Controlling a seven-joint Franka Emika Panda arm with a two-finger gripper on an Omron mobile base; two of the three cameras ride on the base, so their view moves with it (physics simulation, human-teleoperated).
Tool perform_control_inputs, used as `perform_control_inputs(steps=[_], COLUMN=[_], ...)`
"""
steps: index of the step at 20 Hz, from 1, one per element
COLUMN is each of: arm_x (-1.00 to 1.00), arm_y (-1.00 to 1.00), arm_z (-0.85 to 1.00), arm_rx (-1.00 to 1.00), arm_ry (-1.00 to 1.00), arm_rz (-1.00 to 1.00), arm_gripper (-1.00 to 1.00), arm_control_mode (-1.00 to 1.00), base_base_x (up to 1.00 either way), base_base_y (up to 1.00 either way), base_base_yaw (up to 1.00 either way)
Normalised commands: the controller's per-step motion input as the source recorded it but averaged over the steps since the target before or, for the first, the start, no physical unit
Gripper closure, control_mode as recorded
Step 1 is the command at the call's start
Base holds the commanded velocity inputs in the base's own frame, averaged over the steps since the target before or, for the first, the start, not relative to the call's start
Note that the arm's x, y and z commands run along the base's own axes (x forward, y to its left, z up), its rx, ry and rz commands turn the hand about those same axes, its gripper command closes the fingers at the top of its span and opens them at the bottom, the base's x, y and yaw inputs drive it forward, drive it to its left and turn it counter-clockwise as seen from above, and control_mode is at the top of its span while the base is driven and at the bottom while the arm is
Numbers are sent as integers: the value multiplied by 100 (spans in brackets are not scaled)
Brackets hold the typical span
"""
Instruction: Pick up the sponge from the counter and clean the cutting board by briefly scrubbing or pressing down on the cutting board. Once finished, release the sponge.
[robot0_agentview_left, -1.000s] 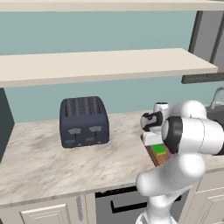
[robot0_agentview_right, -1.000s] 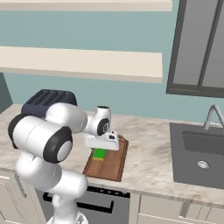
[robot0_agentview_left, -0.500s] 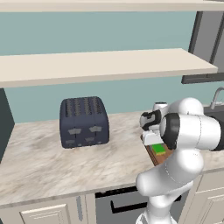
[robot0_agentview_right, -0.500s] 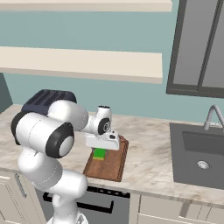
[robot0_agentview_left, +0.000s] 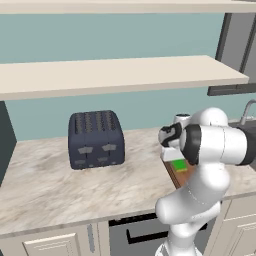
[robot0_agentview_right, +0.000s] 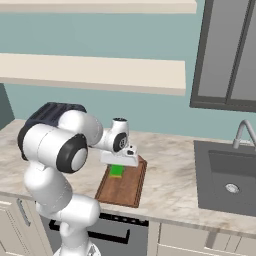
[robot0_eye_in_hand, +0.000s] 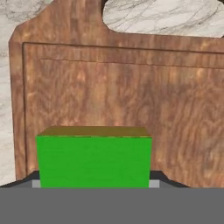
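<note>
The bright green sponge (robot0_eye_in_hand: 94, 159) with its yellow layer sits between my fingers, and my gripper (robot0_eye_in_hand: 94, 183) is shut on it. Directly beneath lies the reddish-brown cutting board (robot0_eye_in_hand: 131, 96), its cut-out handle at the top of the hand view. From the right base view, the gripper (robot0_agentview_right: 118, 164) points down at the board (robot0_agentview_right: 125, 189) with the sponge (robot0_agentview_right: 116, 171) low over or on the wood; I cannot tell if it touches. In the left base view the sponge (robot0_agentview_left: 180, 165) peeks out behind my arm, above the board (robot0_agentview_left: 171, 169) on the counter (robot0_agentview_left: 45, 185).
A dark blue toaster (robot0_agentview_left: 96, 139) stands on the counter to the left of the board. A dark sink (robot0_agentview_right: 227, 175) with a faucet (robot0_agentview_right: 242, 132) lies to the right. A beige wall shelf (robot0_agentview_left: 115, 75) hangs above the counter.
The arm's elbow has shifted slightly. The sponge stays in the gripper over the cutting board.
</note>
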Motion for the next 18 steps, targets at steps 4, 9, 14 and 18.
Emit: perform_control_inputs(steps=[4, 9, 14, 18], arm_x=[32, 0, 1, 9], arm_y=[-1, -13, -46, -80], arm_z=[-49, -94, -17, -3], arm_rx=[0, 0, 1, 2], arm_ry=[0, 0, -6, -4], arm_rz=[0, 0, 3, 8], arm_gripper=[100, 100, 100, 100], arm_control_mode=[-100, -100, -100, -100], base_base_x=[0, 0, 0, 0], base_base_y=[0, 0, 0, 0], base_base_yaw=[0, 0, 0, 0])
